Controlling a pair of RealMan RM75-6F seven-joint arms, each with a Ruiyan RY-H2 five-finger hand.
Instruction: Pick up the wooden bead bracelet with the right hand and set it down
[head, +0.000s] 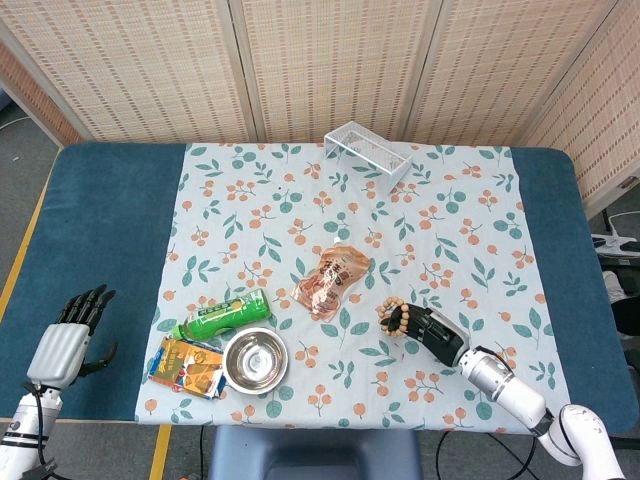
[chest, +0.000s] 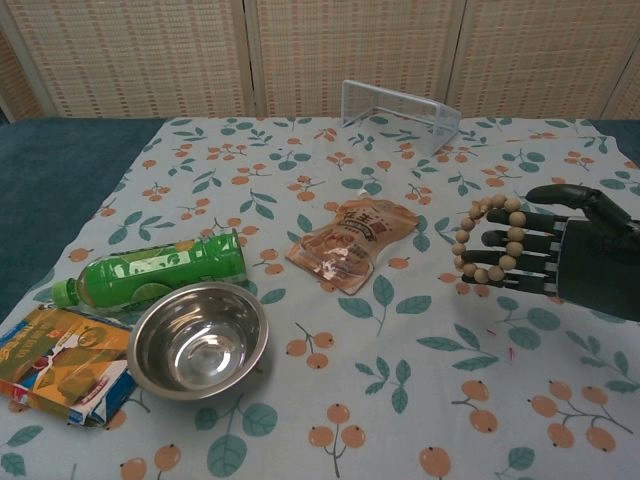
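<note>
Item one, my right hand (chest: 565, 250): it hovers over the near right part of the floral cloth (head: 450, 215), fingers (chest: 505, 248) stretched out level toward the middle of the desk (head: 110, 230). The wooden bead bracelet (chest: 488, 238) is looped around those fingers, hanging over them as a ring, so I count the hand as carrying the bracelet. From the chest view the bracelet sits at the fingertip end, clear of the cloth; from the head view it shows as a small ring of beads (head: 393, 318) at the front of the hand (head: 430, 330).

Item two, my left hand (head: 70, 335): it sits off the cloth at the near left edge of the desk, fingers spread apart and pointing away from me, nothing in it.

Item three, snack pouch (chest: 352, 240): orange-brown, lying flat, just beyond the right hand's fingertips toward the left.

Item four, steel bowl (chest: 198, 338): upright, well to the left of the right hand, near the front edge.

Item five, green bottle (chest: 155, 270): on its side, just behind the bowl, cap pointing left.

Item six, orange packet (chest: 62, 365): flat, touching or just beside the bowl's left rim; I cannot tell which.

Item seven, clear rack (chest: 398, 113): at the far side of the cloth, well ahead of the right hand.
</note>
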